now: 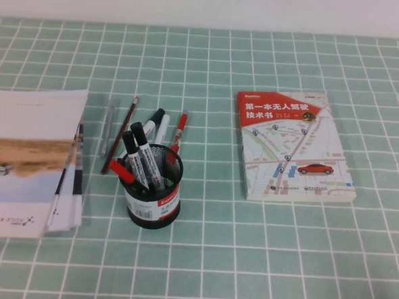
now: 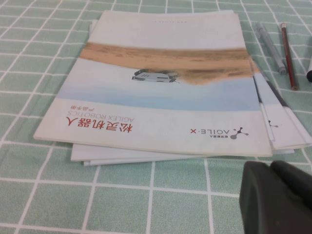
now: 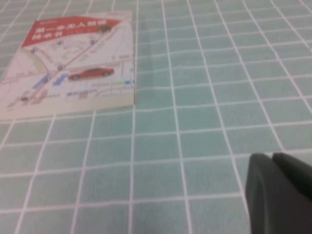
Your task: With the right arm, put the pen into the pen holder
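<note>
The black mesh pen holder (image 1: 154,195) stands left of the table's middle in the high view, with two black-capped white markers (image 1: 143,156) and a red-capped one (image 1: 121,171) in it. The slim red pen (image 1: 179,131) slants just behind it, its lower end at the holder's far rim; I cannot tell whether it is inside or on the cloth behind. Neither arm shows in the high view. My right gripper (image 3: 271,158) is shut and empty, low over bare cloth to the right of the book. My left gripper (image 2: 270,168) is shut and empty beside the booklets.
A stack of white booklets (image 1: 26,156) lies at the left and also shows in the left wrist view (image 2: 161,83). A dark pencil (image 1: 120,141) and a grey pen (image 1: 107,130) lie beside it. Two more markers (image 1: 157,123) lie behind the holder. A red-topped book (image 1: 291,147) lies at the right.
</note>
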